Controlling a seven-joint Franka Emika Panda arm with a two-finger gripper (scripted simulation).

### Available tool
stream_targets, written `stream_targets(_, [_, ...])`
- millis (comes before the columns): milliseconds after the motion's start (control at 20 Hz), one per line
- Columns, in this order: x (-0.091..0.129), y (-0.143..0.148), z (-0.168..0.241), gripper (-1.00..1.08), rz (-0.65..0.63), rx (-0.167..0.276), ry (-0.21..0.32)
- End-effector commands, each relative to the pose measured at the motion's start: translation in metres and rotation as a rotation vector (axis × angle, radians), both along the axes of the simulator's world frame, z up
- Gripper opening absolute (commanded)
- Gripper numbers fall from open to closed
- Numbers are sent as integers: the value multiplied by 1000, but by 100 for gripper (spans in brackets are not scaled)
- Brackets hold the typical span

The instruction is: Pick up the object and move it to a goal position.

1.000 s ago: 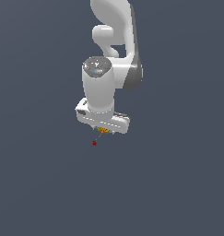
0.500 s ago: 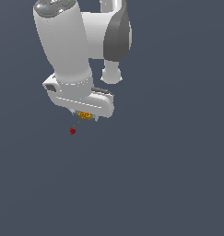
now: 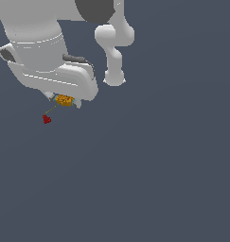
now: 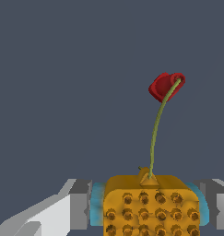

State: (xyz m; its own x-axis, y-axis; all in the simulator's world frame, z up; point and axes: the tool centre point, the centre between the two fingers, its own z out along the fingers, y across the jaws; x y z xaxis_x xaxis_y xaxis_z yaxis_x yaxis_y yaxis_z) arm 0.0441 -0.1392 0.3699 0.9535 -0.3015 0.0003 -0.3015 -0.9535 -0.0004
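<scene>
The gripper is clamped on the block, which sits between its 2 fingers under the big white hand body. In the exterior view only a small orange-yellow patch of the block shows below that body, with pale finger ends touching it on either side. A thin greenish stem runs from the block down toward the exterior view's left and ends at the red marker, which lies just beside the gripper, a little lower in the picture and apart from the block itself.

The wrist view shows the block up close: orange-yellow, with rows of dark round pits on its face and a teal edge at each side where the grey fingers press against it. The same curved stem rises from the middle of the block's far edge to the red marker, which looks like a small folded red lump.

The arm's white links fill the upper part of the exterior view, and the background is plain dark grey-blue in both views
</scene>
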Motion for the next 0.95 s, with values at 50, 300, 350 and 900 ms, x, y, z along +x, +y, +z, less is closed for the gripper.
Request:
stream_targets(50, [3,-12,22,-100,1,0,0])
stream_targets(300, [6,-22,42,-100,1,0,0])
stream_targets(350, [7,-24,45,-100,1,0,0])
stream_targets(900, [10,-31,58,-100,1,0,0])
